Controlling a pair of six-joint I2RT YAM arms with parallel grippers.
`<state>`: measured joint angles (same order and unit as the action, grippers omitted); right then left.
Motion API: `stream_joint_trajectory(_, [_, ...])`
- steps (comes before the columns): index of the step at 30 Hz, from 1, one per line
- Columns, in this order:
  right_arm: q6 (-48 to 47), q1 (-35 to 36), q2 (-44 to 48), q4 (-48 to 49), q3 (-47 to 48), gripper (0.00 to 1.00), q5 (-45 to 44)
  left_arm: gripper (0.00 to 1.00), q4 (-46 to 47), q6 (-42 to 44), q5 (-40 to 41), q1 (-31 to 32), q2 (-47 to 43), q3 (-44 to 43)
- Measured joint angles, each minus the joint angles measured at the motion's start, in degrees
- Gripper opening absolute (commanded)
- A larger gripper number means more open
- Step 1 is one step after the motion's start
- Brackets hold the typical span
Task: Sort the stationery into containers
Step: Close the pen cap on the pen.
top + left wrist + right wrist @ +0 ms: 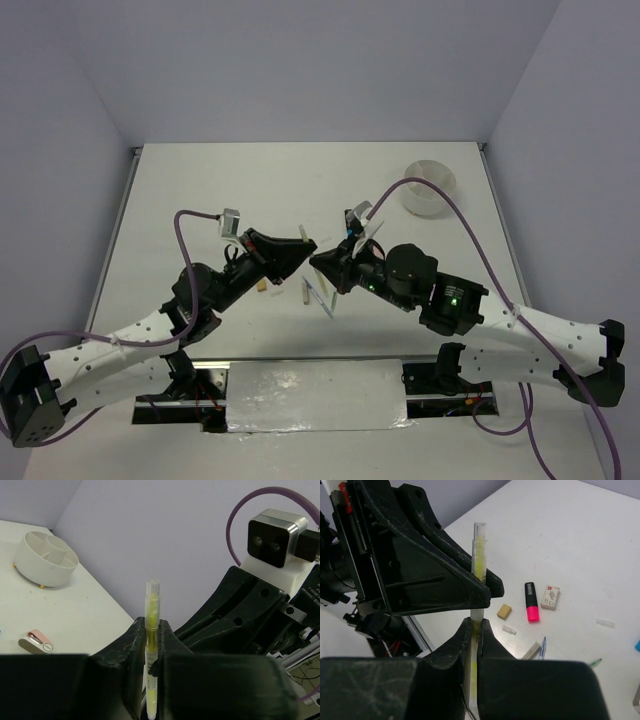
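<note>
The thin yellow stick hangs above the tabletop, pinched by both the left claw and the right claw, seemingly a handover; next, one must release so the other can reach the white bowl.

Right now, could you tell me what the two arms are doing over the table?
A thin yellow pen is held above the table from both sides. The right pincer is shut on it and the left pincer grips it further along, so this looks like a handover. The divided white bowl stands at the far right corner. A pink highlighter and small erasers lie loose on the table.
</note>
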<state>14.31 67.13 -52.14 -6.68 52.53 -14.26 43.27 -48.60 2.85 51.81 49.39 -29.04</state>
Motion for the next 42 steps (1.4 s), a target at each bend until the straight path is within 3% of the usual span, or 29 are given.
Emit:
stream_joint_trajectory(3, [0.2,-0.07,-0.02,-0.81,0.5,0.0,-0.76,0.01,0.59,0.87,-0.87,-0.22,1.16,-0.66])
stream_joint_trajectory(7, [0.72,-0.26,0.39,-0.96,0.83,0.27,-1.01,0.0,0.59,2.56,-2.54,-0.5,2.19,-2.14])
stream_joint_trajectory(12, [1.53,-0.72,1.88,0.72,-0.11,0.4,3.69,0.0,-0.68,5.81,-9.09,-0.26,2.25,-4.81])
stream_joint_trajectory(16, [2.51,-1.14,3.67,2.32,-2.58,0.36,7.58,0.0,-0.92,8.0,-13.77,-0.2,2.23,-6.99])
stream_joint_trajectory(17, [2.6,-1.18,3.74,2.49,-2.75,0.3,8.2,0.0,-0.76,8.11,-14.64,-0.2,2.23,-7.28])
stream_joint_trajectory(18, [2.71,-1.18,3.72,2.67,-2.78,0.12,9.07,0.0,-0.72,8.15,-15.26,-0.17,2.23,-7.41])
stream_joint_trajectory(19, [2.67,-1.18,3.69,2.95,-2.78,0.01,9.81,0.0,-0.79,8.63,-15.63,-0.17,2.23,-7.5])
stream_joint_trajectory(21, [2.82,-1.18,3.76,3.1,-2.78,0.0,10.62,0.02,-0.83,8.35,-16.35,-0.24,2.27,-7.72])
stream_joint_trajectory(23, [2.69,-1.18,3.87,3.43,-2.78,0.0,11.08,0.11,-1.01,8.39,-16.61,-0.24,2.27,-8.04])
stream_joint_trajectory(24, [2.71,-1.18,3.93,3.43,-2.78,0.0,11.23,0.31,-1.25,8.55,-16.61,-0.22,2.27,-8.15])
stream_joint_trajectory(26, [2.75,-1.31,4.02,3.76,-2.82,0.0,11.61,0.59,-1.66,9.46,-16.63,-0.22,2.27,-8.5])
stream_joint_trajectory(27, [2.75,-1.31,4.02,4.09,-2.86,0.0,11.74,0.91,-2.12,9.73,-16.57,-0.2,2.27,-8.63])
stream_joint_trajectory(28, [2.78,-1.33,4.02,4.37,-2.97,0.0,11.74,0.99,-2.71,10.25,-16.55,-0.17,2.25,-8.76])
stream_joint_trajectory(35, [2.73,-1.36,3.74,4.31,-3.15,0.0,11.67,0.98,-11.23,13.42,-12.28,-0.11,0.37,-11.69])
stream_joint_trajectory(37, [2.73,-1.36,3.13,4.13,-3.15,0.0,11.69,0.9,-12.46,14.32,-11.21,-0.11,-0.35,-12.81])
stream_joint_trajectory(39, [2.73,-1.36,2.16,4.0,-3.15,0.0,11.69,0.74,-13.29,15.21,-10.12,-0.11,-1.38,-13.27])
stream_joint_trajectory(42, [2.71,-1.36,0.85,3.58,-3.13,0.0,11.91,0.74,-13.94,16.13,-9.03,-0.11,-2.23,-14.05])
